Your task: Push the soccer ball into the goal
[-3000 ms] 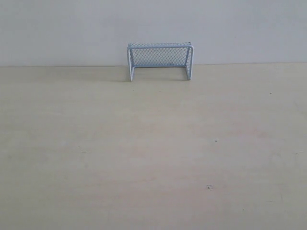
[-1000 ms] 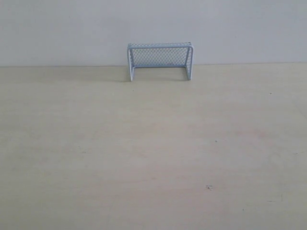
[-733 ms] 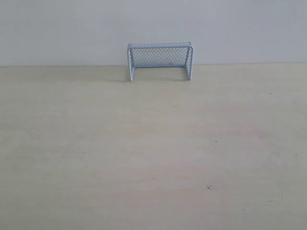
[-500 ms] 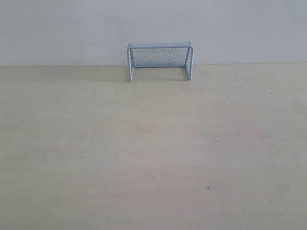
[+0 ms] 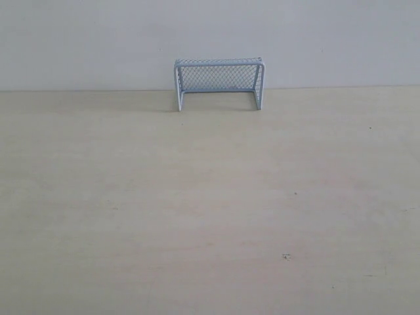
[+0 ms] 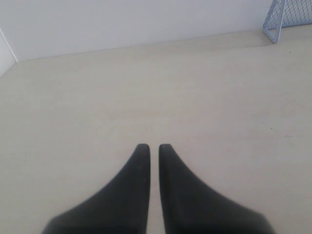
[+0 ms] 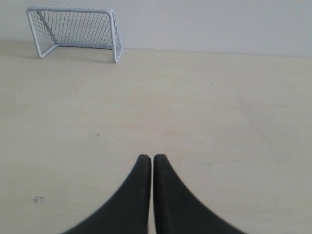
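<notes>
The pale blue-white goal [image 5: 218, 83] with mesh netting stands at the far edge of the table against the wall; it also shows in the right wrist view as the goal [image 7: 75, 30], and a corner of the goal [image 6: 287, 17] shows in the left wrist view. The soccer ball is out of view in every frame. My left gripper [image 6: 153, 146] is shut with nothing between its black fingers, hovering over bare tabletop. My right gripper [image 7: 148, 157] is shut and empty too, well short of the goal. Neither gripper shows in the exterior view.
The light wooden table [image 5: 210, 210] carries only small dark specks [image 5: 285, 256]. A white wall [image 5: 210, 33] rises right behind the goal. The table's left edge meets a wall corner [image 6: 7, 53] in the left wrist view.
</notes>
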`<state>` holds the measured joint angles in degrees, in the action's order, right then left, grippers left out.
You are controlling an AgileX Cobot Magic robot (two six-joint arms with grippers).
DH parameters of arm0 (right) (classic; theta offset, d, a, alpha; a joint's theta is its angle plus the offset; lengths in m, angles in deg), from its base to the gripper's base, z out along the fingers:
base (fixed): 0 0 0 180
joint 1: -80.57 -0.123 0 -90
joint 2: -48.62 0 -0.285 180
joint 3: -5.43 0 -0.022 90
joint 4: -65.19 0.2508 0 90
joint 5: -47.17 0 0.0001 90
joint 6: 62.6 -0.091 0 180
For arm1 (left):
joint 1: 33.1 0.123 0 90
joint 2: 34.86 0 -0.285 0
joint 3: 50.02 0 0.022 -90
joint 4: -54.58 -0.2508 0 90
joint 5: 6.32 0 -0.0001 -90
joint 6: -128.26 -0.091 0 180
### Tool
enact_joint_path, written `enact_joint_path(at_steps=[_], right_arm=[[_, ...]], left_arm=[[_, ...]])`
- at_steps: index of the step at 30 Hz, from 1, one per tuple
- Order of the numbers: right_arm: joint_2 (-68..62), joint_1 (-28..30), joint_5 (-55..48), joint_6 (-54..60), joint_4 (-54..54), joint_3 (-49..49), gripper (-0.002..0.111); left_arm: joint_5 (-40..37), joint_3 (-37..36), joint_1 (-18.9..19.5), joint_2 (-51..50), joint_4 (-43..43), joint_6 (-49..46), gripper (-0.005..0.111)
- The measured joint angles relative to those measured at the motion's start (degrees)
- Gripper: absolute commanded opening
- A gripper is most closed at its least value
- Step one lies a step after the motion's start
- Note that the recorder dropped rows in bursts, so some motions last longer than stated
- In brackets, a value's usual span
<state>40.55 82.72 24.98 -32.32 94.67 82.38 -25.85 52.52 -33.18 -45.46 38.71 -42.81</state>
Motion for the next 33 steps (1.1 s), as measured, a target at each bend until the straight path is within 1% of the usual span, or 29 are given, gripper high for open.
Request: enact_joint_path(at_steps=[5,10,12,17,18,23,25,33], right_arm=[[0.0,0.0,-0.1,0.0,-0.1,0.0,0.0],[0.0,0.0,-0.1,-2.6,-0.9,0.0,0.0],[0.0,0.0,-0.1,-5.3,-3.4,0.0,0.0],[0.0,0.0,0.1,-19.2,-13.6,0.0,0.0],[0.0,0.0,0.1,-20.3,-15.0,0.0,0.0],[0.0,0.0,0.1,-22.8,-19.1,0.0,0.0],[0.0,0.0,0.2,-26.6,-21.5,0.0,0.0],[0.0,0.0,0.2,-28.8,-22.8,0.0,0.0]], left_arm=[[0.0,0.0,0.0,0.0,0.0,0.0,0.006],[0.0,0.0,0.0,0.0,0.0,0.0,0.006],[0.0,0.0,0.0,0.0,0.0,0.0,0.006],[0.0,0.0,0.0,0.0,0.0,0.0,0.006],[0.0,0.0,0.0,0.0,0.0,0.0,0.006],[0.0,0.0,0.0,0.0,0.0,0.0,0.006],[0.0,0.0,0.0,0.0,0.0,0.0,0.006],[0.0,0.0,0.0,0.0,0.0,0.0,0.006]])
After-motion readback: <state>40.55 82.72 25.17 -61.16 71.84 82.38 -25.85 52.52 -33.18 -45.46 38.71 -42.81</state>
